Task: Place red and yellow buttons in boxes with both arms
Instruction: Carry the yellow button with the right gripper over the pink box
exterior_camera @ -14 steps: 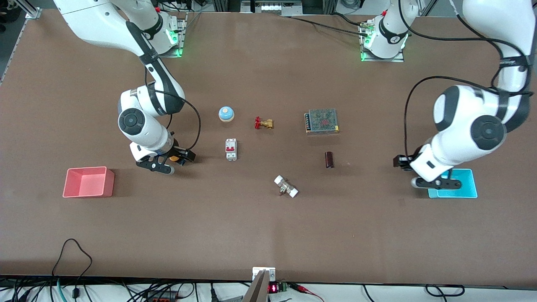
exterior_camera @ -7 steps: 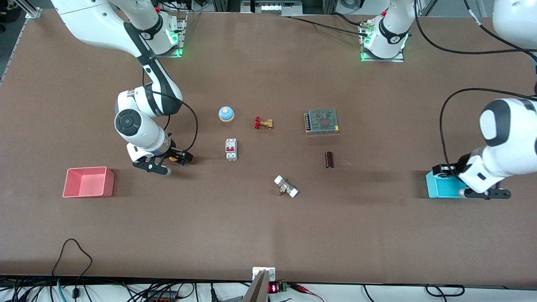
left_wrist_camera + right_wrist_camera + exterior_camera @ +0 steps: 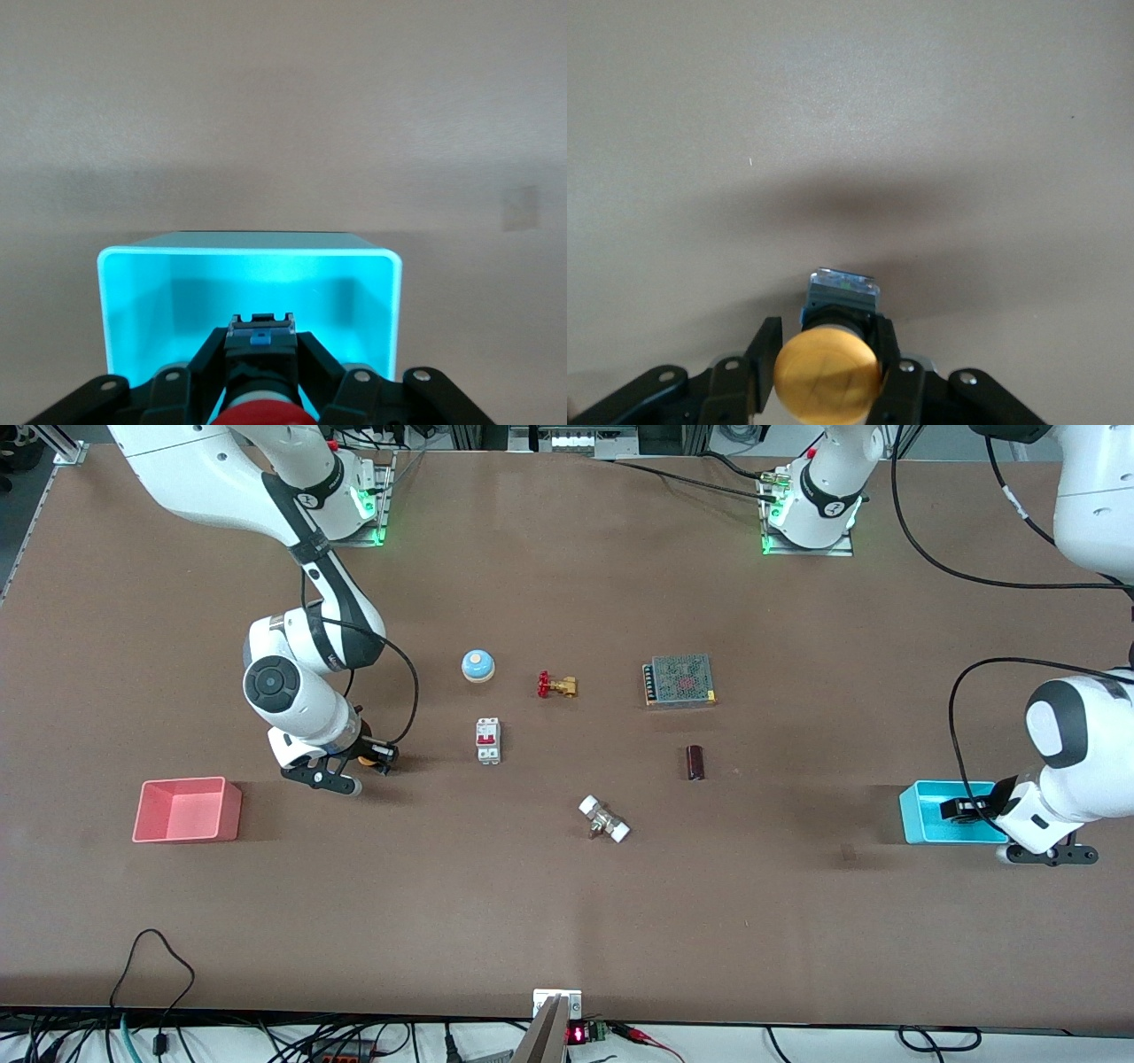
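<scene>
My right gripper [image 3: 376, 756] is shut on the yellow button [image 3: 365, 761] just above the table, between the pink-red box [image 3: 186, 810] and a white circuit breaker. In the right wrist view the orange-yellow cap [image 3: 827, 372] sits between the black fingers [image 3: 764, 354] of that gripper [image 3: 826, 329]. My left gripper [image 3: 961, 810] is over the cyan box [image 3: 921, 819], shut on the red button. In the left wrist view the red cap [image 3: 261, 413] and its dark body sit in the gripper [image 3: 260, 341], at the edge of the open cyan box [image 3: 248, 254].
In the middle of the table stand a pale-blue bell [image 3: 477, 665], a brass valve with a red handle [image 3: 557, 685], a white circuit breaker [image 3: 487, 740], a mesh-topped power supply [image 3: 679, 681], a dark cylinder [image 3: 695, 763] and a white-ended fitting [image 3: 604, 819].
My left arm has swung toward its own end of the table, uncovering most of the cyan box. My right gripper has drawn its fingers in around the yellow button.
</scene>
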